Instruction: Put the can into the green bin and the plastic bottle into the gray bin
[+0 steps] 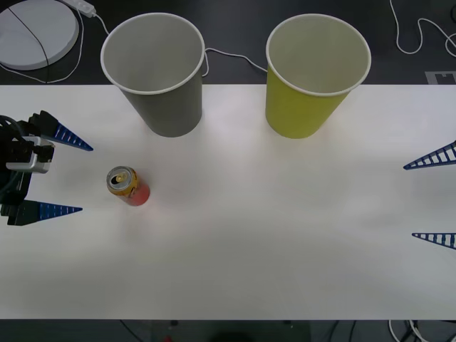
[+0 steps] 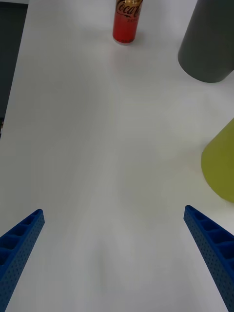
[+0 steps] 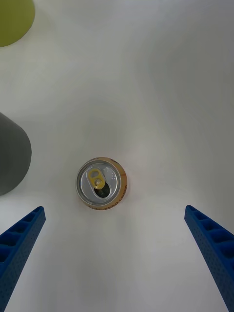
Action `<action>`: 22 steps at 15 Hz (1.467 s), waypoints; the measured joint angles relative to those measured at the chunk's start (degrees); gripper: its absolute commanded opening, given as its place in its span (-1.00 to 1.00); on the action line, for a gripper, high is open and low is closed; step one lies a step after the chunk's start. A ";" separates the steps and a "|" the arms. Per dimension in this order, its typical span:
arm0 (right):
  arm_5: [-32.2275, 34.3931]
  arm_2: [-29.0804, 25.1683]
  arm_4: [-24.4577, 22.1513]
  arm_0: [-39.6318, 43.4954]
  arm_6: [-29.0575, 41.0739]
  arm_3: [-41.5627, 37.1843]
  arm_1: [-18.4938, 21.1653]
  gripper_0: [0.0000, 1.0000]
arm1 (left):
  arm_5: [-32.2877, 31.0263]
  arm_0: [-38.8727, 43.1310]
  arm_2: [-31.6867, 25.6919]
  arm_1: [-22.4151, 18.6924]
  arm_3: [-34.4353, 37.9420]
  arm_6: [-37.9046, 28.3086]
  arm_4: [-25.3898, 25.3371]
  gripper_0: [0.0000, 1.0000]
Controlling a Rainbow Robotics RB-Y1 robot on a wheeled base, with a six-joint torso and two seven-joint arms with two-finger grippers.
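Left gripper point(image 1: 77, 178) wide open, empty, beside upright can point(image 1: 127, 186), right gripper point(image 1: 433, 201) open, empty

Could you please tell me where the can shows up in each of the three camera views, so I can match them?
Front view: the can stands upright on the white table, left of centre, in front of the gray bin.
Right wrist view: the can is at the far edge, just left of the gray bin.
Left wrist view: the can is seen from above, mid-picture.
Shared landmark: the gray bin.
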State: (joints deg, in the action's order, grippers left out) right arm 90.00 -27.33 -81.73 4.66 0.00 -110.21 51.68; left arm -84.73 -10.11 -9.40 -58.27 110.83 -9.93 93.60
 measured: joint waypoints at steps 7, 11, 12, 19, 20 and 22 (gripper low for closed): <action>0.00 0.00 0.00 0.00 0.00 0.00 0.00 1.00 | -0.41 0.06 0.94 0.77 0.05 -0.01 -0.87 1.00; 0.00 0.00 0.00 0.00 0.00 0.00 0.00 1.00 | 0.18 0.01 0.96 0.63 -2.70 -0.02 -3.81 1.00; 0.00 0.00 0.00 0.00 0.00 0.00 0.00 1.00 | 0.75 0.01 0.96 0.63 -5.07 0.30 -5.78 1.00; 0.00 0.00 -0.01 0.00 0.00 0.00 0.00 1.00 | 6.27 0.01 4.51 0.66 -21.15 13.36 -16.44 1.00; 0.00 0.00 -0.01 0.00 0.00 0.00 0.00 1.00 | 7.03 0.00 5.39 0.63 -23.24 15.63 -17.97 1.00; 0.00 0.00 -0.01 0.00 0.00 0.00 0.00 1.00 | 8.14 0.00 7.20 0.68 -27.50 19.95 -21.15 1.00</action>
State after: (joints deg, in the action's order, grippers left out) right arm 90.00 -27.33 -81.75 4.66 0.00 -110.21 51.68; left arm -76.59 -10.10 -2.20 -57.59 83.32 10.01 72.45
